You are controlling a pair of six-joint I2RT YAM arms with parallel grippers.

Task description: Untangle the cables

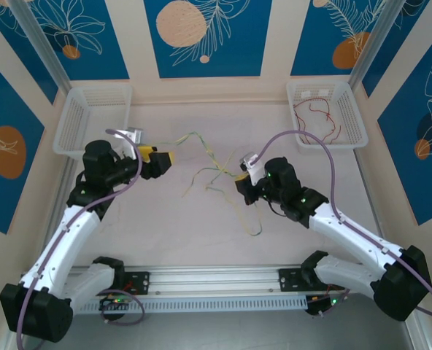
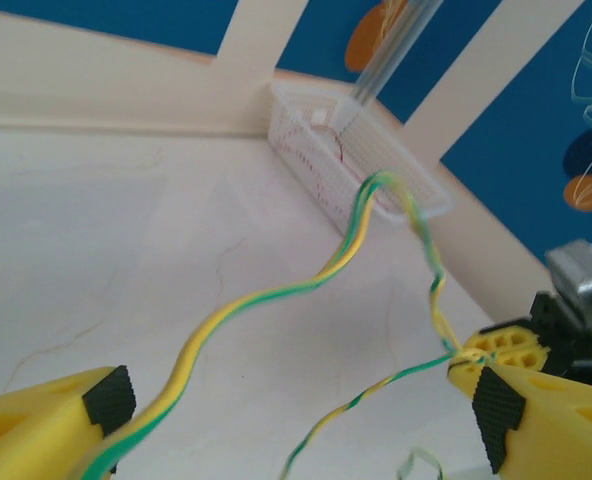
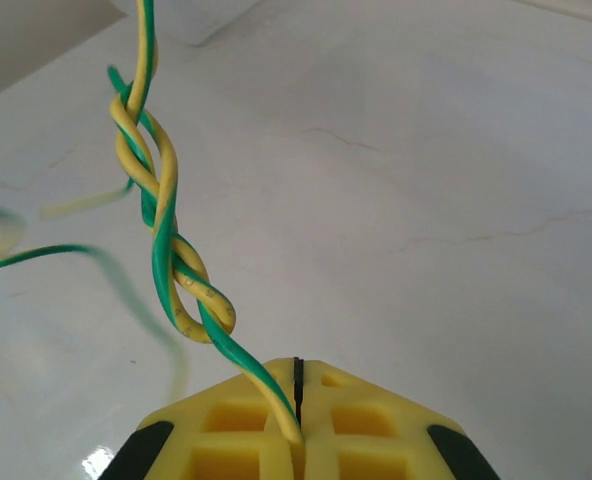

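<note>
Green-yellow cables (image 1: 209, 162) lie tangled mid-table between the two arms. My right gripper (image 3: 298, 378) is shut on two of them, both green-yellow, twisted round each other (image 3: 161, 230) just above its tips. My left gripper (image 2: 301, 420) stands open; a green-yellow cable (image 2: 276, 290) runs over its left finger (image 2: 51, 425) and arches across to the right gripper's tip (image 2: 501, 345). From above, the left gripper (image 1: 165, 158) faces the right gripper (image 1: 243, 179) across the strands. A red cable (image 1: 319, 117) lies in the back right basket.
White mesh baskets stand at the back left (image 1: 77, 120) and back right (image 1: 353, 109); the right one (image 2: 376, 170) also sits ahead of the left wrist. Loose cable ends trail toward the front (image 1: 256, 230). Walls close in the table on three sides.
</note>
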